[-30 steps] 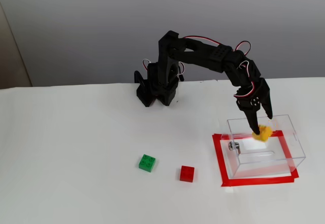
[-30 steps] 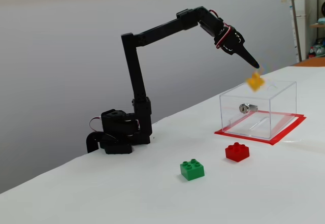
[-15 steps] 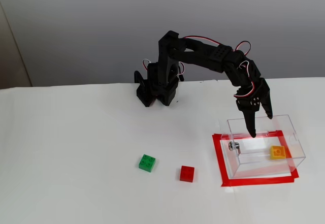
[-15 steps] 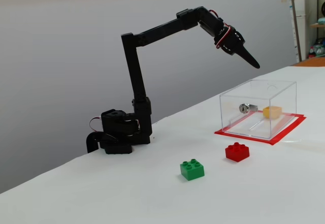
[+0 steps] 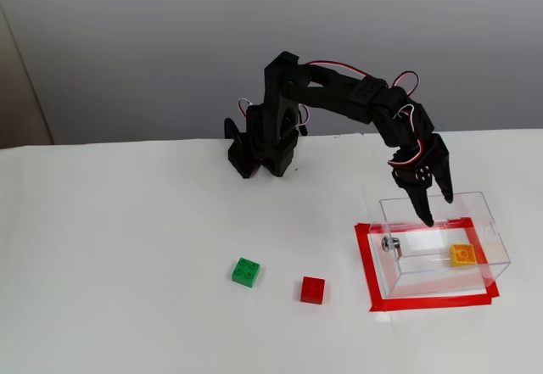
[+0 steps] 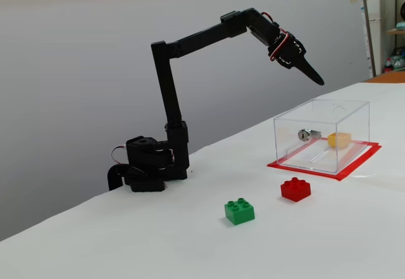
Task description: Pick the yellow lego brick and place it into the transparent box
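Observation:
The yellow lego brick (image 5: 462, 254) lies inside the transparent box (image 5: 405, 279), on its floor toward the right end in a fixed view. It shows through the clear wall in the other fixed view (image 6: 339, 140), where the box (image 6: 288, 141) stands at the right. The box's metal knob (image 5: 389, 243) is on its left wall. My gripper (image 5: 438, 209) hangs above the box's open top, fingers pointing down, a little apart and empty. In the side fixed view my gripper (image 6: 316, 78) is well above the box.
The box stands on a rectangle of red tape (image 5: 366, 264). A green brick (image 5: 246, 271) and a red brick (image 5: 312, 289) lie on the white table left of the box. The arm's base (image 5: 263, 149) is at the back.

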Available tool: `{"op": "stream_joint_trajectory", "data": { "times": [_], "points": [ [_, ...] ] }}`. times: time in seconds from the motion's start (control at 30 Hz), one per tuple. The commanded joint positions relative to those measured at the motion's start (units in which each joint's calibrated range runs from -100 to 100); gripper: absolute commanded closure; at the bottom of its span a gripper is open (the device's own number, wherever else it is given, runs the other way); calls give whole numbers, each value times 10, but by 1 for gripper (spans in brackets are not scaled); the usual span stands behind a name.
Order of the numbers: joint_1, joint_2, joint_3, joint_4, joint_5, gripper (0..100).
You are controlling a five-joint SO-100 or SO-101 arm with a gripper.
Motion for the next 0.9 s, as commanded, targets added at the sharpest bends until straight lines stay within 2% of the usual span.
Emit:
{"op": "stream_joint_trajectory", "data": {
  "times": [0.0,0.27,0.87],
  "points": [
    [20,-15,-26,2,3,99],
    [123,-93,24,4,3,98],
    [456,-374,339,-2,11,98]
  ]
}}
